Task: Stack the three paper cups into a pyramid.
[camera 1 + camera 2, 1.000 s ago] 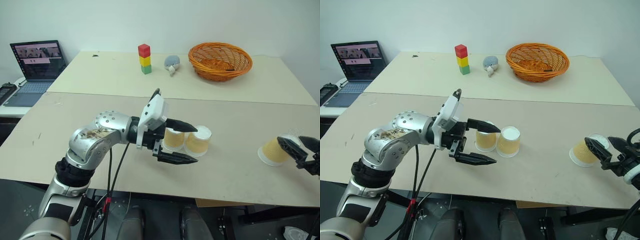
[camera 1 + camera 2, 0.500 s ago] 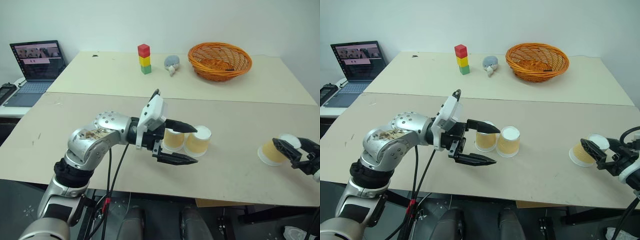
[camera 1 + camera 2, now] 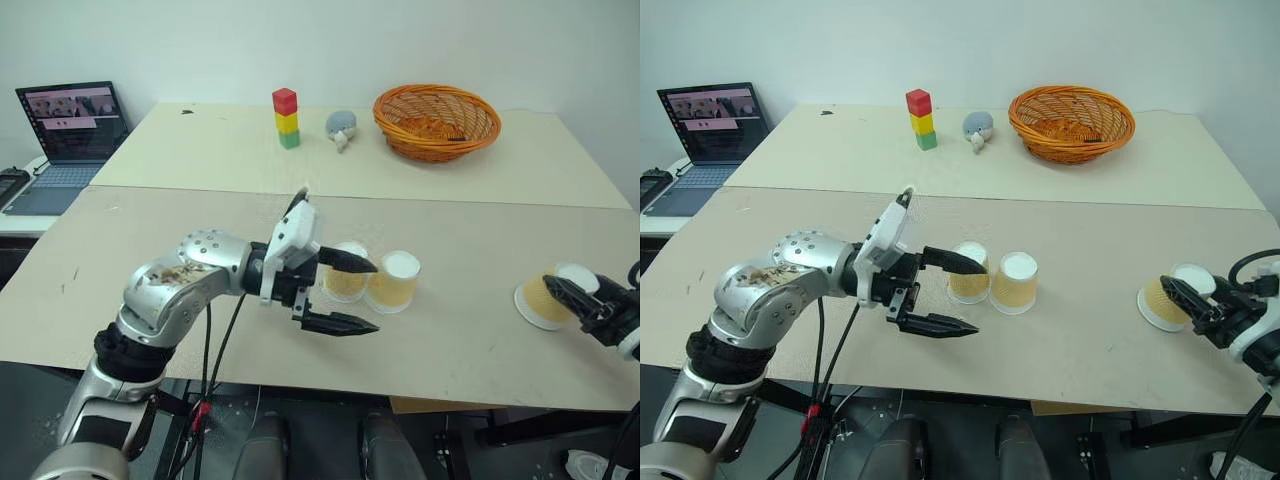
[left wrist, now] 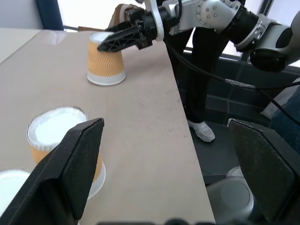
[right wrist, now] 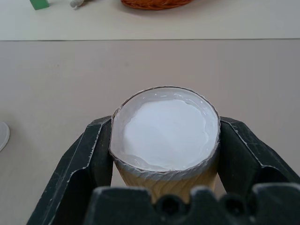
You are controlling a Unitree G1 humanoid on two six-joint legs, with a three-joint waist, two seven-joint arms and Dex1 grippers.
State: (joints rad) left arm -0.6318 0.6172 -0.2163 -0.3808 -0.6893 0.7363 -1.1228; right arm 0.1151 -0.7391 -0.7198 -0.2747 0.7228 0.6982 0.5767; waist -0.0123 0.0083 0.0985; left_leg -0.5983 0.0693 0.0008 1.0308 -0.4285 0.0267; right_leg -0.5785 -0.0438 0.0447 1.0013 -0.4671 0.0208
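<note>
Two paper cups [image 3: 347,278] [image 3: 393,282] stand upside down, side by side, in the middle of the near table. My left gripper [image 3: 376,298] hovers open just in front of them, pointing right, with nothing between its fingers; its far finger [image 3: 345,262] overlaps the left cup. The third paper cup [image 3: 545,298] stands upside down at the table's right end, apart from the pair. My right gripper [image 5: 165,124] is shut on it, one black finger [image 5: 91,150] pressed on each side below the white base. In the left wrist view that cup [image 4: 106,58] stands beyond the pair.
On the far table are an orange wicker basket [image 3: 437,120], a red-yellow-green block stack [image 3: 287,117] and a small grey toy [image 3: 341,128]. A laptop [image 3: 68,130] sits at the far left. The table's front edge [image 3: 430,385] runs close to both grippers.
My right gripper's fingers have closed onto the cup at the right end. My left gripper has drawn back slightly to the left and down, still open.
</note>
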